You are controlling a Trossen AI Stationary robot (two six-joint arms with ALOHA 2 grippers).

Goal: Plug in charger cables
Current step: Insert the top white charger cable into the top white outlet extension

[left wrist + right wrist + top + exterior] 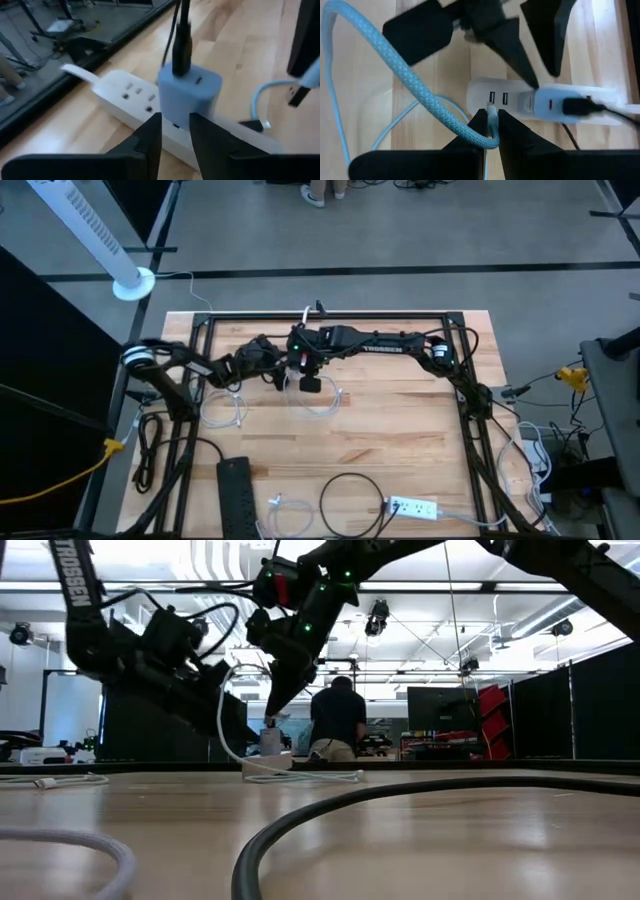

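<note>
Closest to the lens in the right wrist view, the right gripper (491,120) has its 2 fingers nearly closed, pinching the plug end of a light blue braided cable (405,75). That plug sits between the fingertips, its tip aimed at the 2 USB ports on the end of a white power strip (505,97) at mid-frame, touching or just short of them; I cannot tell which. From the plug the cable arcs away to the upper left of the frame, and a thinner loop of it lies on the wooden table (420,150) at lower left.

In the left wrist view, the left gripper (175,125) is open only a narrow gap, its fingertips right against the base of a pale blue charger block (192,90) standing upright near the strip's middle. A black cable (181,35) plugs into the block's top and runs straight up out of frame.

From above, both grippers meet at upper centre of the table. A black power strip (236,495), a loose black cable loop (350,502) and a second white strip (412,507) lie along the bottom edge.
</note>
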